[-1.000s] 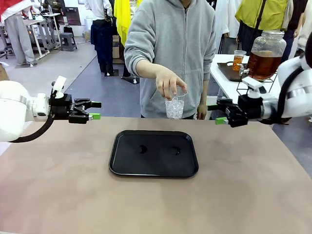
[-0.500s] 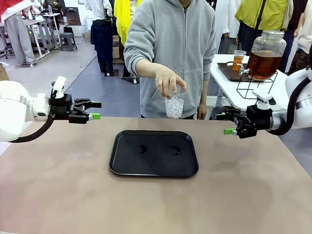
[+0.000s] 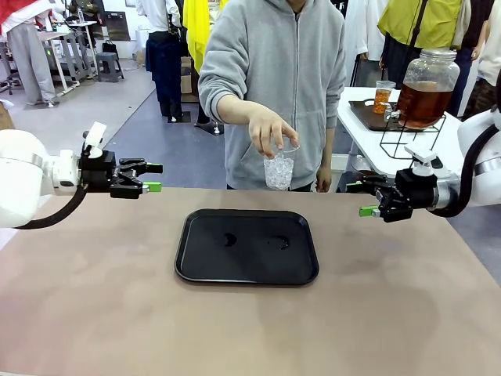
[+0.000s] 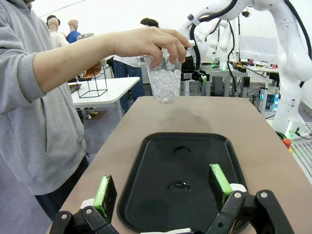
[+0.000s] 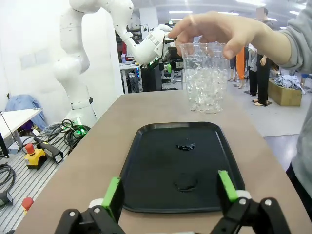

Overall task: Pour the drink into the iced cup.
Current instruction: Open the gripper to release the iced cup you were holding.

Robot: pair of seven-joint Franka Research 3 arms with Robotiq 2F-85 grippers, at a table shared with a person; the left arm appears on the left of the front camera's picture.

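Left gripper (image 3: 149, 178) hangs over the table's left edge with its jaws spread wide and nothing between them; from its own wrist camera the 2 green pads (image 4: 105, 191) stand well apart, framing the near end of the black tray (image 4: 146, 161) without touching it. Right gripper (image 3: 365, 200) sits at the right edge, jaws equally wide and holding nothing, its green pads (image 5: 113, 196) parted either side of the tray in the right wrist view. 1 tray lies in the middle of the table (image 3: 94, 313), with 2 small wet patches (image 3: 228, 239) on its surface. The person's hand (image 3: 270, 131) grips 1 clear cup of ice (image 3: 280, 168) by the rim from above, held in the air above the far edge of the table, not touching the tray. The drink (image 3: 423, 104) is in 1 big glass dispenser jar (image 3: 428, 86) on a wire stand on the white side table behind the right arm, well apart from the cup; 1 smaller cup of orange liquid (image 3: 383, 96) stands just beside it. Against 1 second ago, the right gripper has dropped lower and drawn back to the right; over the last half second both arms are unchanged, and the cup has barely moved
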